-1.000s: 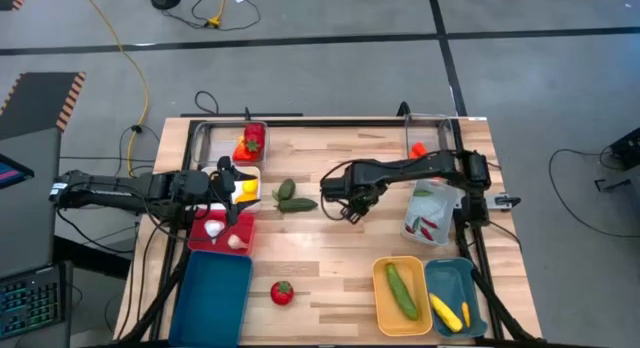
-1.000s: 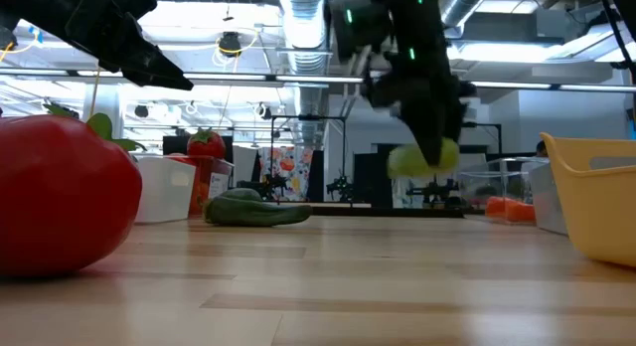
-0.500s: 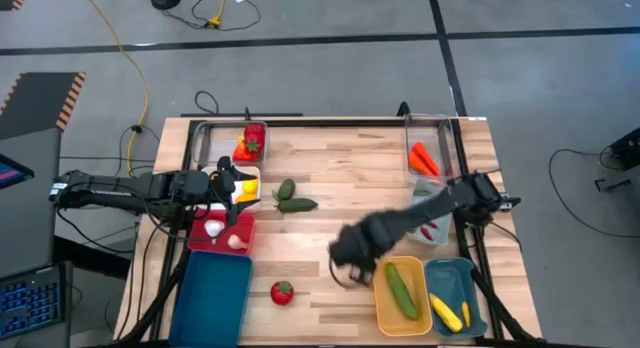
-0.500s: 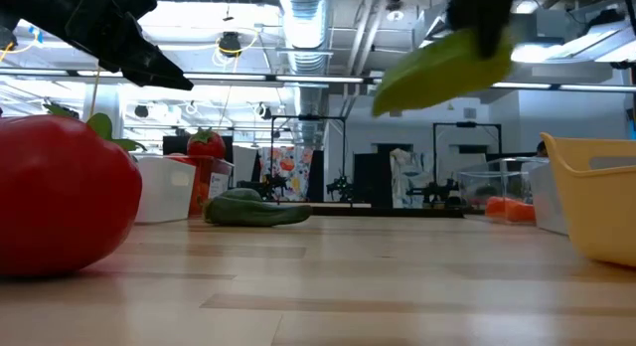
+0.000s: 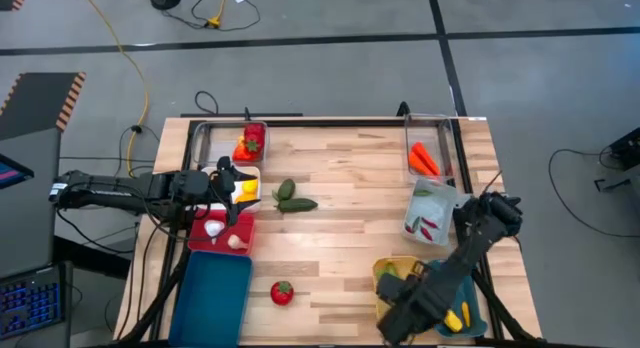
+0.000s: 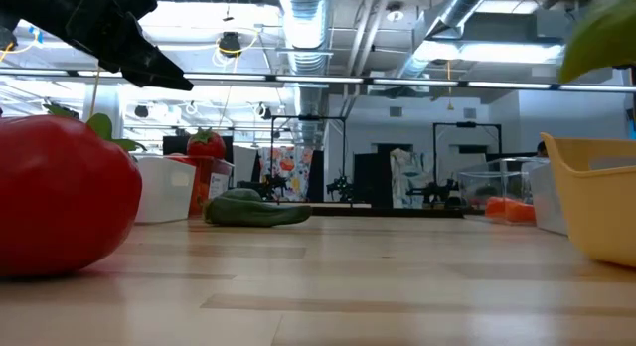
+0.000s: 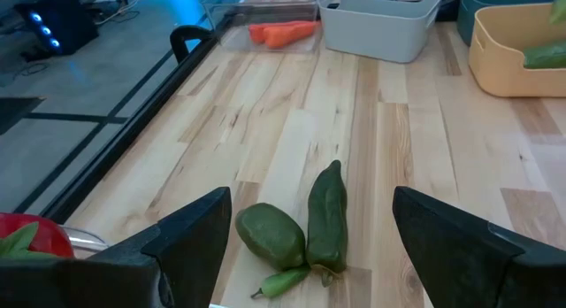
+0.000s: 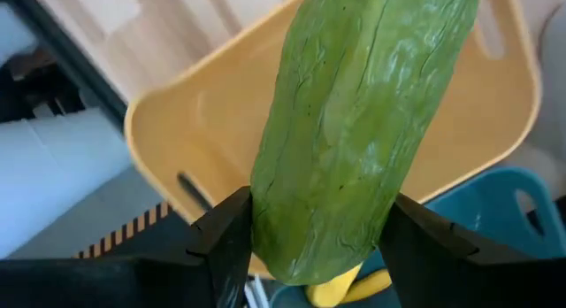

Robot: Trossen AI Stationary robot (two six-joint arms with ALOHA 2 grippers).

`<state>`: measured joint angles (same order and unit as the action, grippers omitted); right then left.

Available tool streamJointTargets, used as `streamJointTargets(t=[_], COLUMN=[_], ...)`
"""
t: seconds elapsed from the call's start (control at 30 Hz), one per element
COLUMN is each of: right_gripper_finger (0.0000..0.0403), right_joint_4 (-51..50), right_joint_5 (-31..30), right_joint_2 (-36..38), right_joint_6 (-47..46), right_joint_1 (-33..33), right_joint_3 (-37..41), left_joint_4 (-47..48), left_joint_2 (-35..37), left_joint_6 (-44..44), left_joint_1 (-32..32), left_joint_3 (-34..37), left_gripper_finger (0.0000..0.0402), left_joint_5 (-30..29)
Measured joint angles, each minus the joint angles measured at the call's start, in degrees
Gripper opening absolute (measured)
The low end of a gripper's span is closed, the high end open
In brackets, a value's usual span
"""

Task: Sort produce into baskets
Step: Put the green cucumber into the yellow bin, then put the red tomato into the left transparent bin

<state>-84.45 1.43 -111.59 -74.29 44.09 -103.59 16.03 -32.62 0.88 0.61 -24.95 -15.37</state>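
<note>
My right gripper [image 8: 318,221] is shut on a green cucumber [image 8: 358,122] above the orange-yellow basket [image 8: 177,140] at the near right; the arm covers most of that basket in the high view [image 5: 385,265]. The cucumber shows as a green blur in the low view [image 6: 601,33]. My left gripper [image 7: 311,202] is open and empty over the small basket at the left [image 5: 240,185]. Three green vegetables [image 7: 301,228] lie on the table ahead of it. A red tomato [image 5: 282,292] rests on the table near the front. My right gripper pinches the cucumber between its two fingers, on the cucumber's two sides [image 8: 265,211] close to one end. The rest of the cucumber runs out ahead of the fingers. It is lifted clear, above the orange-yellow basket.
A large dark teal basket [image 5: 213,293] sits near left, a pink-red one with garlic [image 5: 225,233] behind it. Clear baskets hold strawberries [image 5: 250,143] and carrots [image 5: 425,158]. A white basket [image 5: 430,213] holds chillies; a small teal basket [image 5: 455,308] holds yellow produce. Another cucumber [image 7: 544,53] lies in the orange-yellow basket.
My right gripper has carried the cucumber quickly from the table's middle toward the near right corner, rising on the way, and now stands over the orange-yellow basket. The cucumber stays in its hold, clear of the table.
</note>
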Motion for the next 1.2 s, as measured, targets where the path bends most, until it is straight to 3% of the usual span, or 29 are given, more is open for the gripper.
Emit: streamJointTargets(t=[0.23, 0.6, 0.93, 1.2], right_gripper_finger=[0.0240, 0.0242, 0.0295, 0.0325], right_joint_4=[2.12, 5.49, 5.32, 5.25], right_joint_5=[-0.02, -0.02, 1.56, 1.55], right_joint_2=[0.00, -0.02, -0.09, -0.09], right_joint_6=[-0.86, 1.24, 1.25, 1.26], right_joint_1=[4.03, 4.56, 3.75, 3.77], right_joint_3=[0.00, 0.00, 0.00, 0.00], left_joint_4=[-0.04, -1.34, -2.83, -12.91], left_joint_2=[0.00, 0.00, 0.00, -0.39], left_joint_6=[0.04, 0.04, 0.18, 11.64], left_joint_1=[0.00, 0.01, -0.01, -0.01], left_joint_3=[0.00, -0.02, -0.04, -0.04], left_gripper_finger=[0.0302, 0.0302, 0.0302, 0.0302], left_joint_5=[-0.01, -0.01, 0.27, 13.34])
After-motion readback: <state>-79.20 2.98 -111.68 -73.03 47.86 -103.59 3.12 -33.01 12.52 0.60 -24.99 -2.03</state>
